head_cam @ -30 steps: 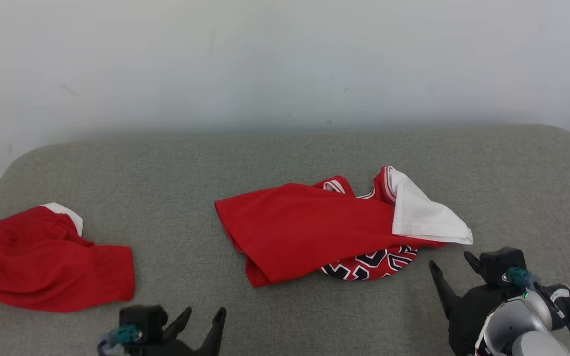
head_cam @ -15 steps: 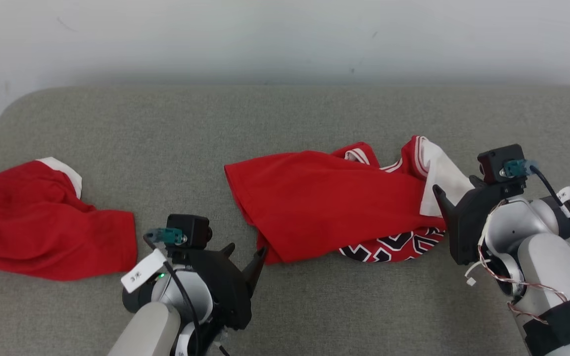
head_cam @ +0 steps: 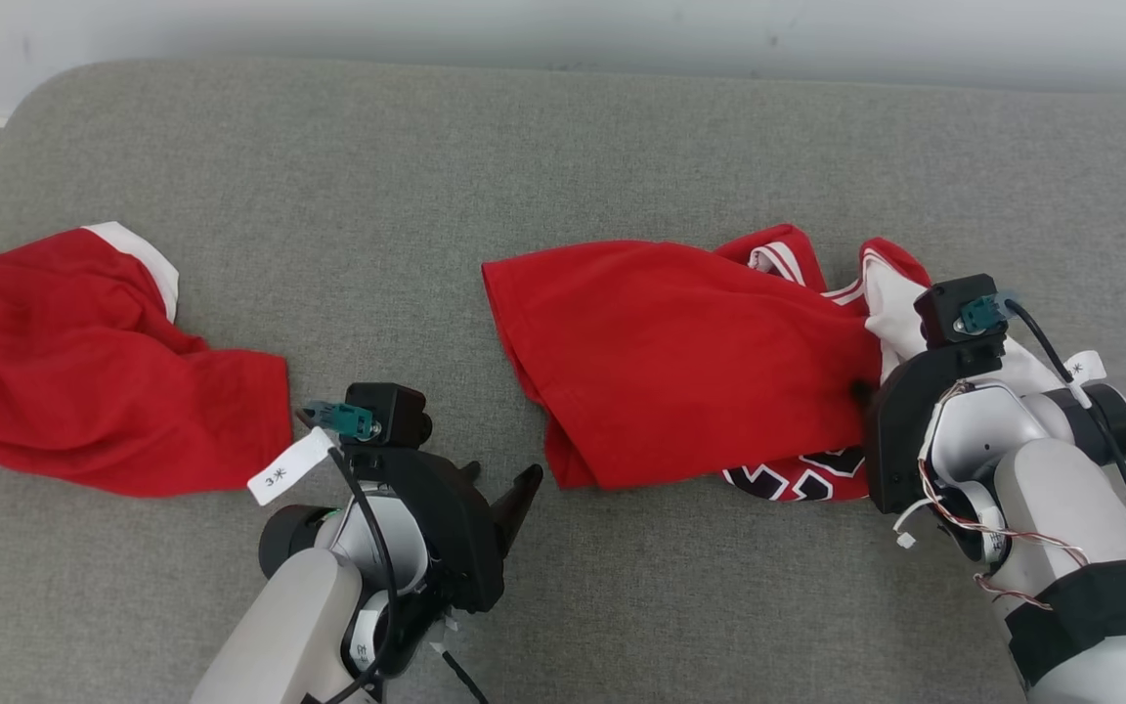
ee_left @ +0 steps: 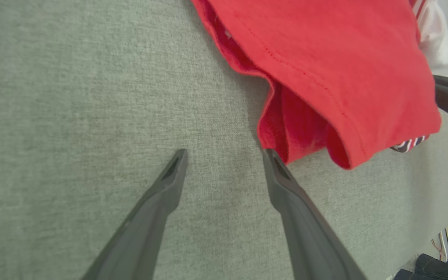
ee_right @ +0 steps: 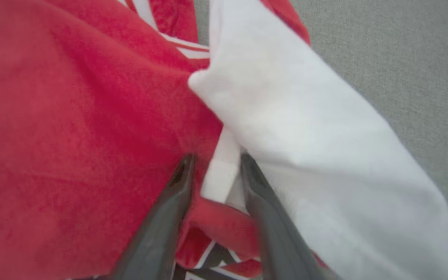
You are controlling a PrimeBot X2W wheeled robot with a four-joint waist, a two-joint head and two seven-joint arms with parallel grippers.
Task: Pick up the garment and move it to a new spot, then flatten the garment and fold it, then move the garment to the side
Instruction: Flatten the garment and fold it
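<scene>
Garment [head_cam: 680, 362]: red jersey, crumpled and folded over itself, lying right of centre on the grey cushion [head_cam: 524, 176], about midway between near and far edge. White sleeve [head_cam: 890, 303] bunched at its right end, black-and-white print [head_cam: 798, 474] peeking out from under the near-right edge, striped trim at the far side. Your right gripper [ee_right: 216, 159] is down on the right end of the garment, right at the seam where red meets white. In the right wrist view its fingers are narrowed with a strip of white hem and a red fold between the tips, one tip against red cloth and the other against white. You can't tell from this whether the cloth is actually pinched or just straddled. Your left gripper [head_cam: 502, 474] is spread wide with nothing between the fingers. It sits low over bare cushion just beside the garment's near-left corner. In the left wrist view the right-hand tip is almost at the hem, and contact is not clear. A white tag [head_cam: 289, 464] hangs off the left wrist. A second red garment [head_cam: 84, 362] with white trim lies rumpled at the far left edge of the cushion, well apart from the first. Pale wall [head_cam: 426, 24] runs along the far side.
</scene>
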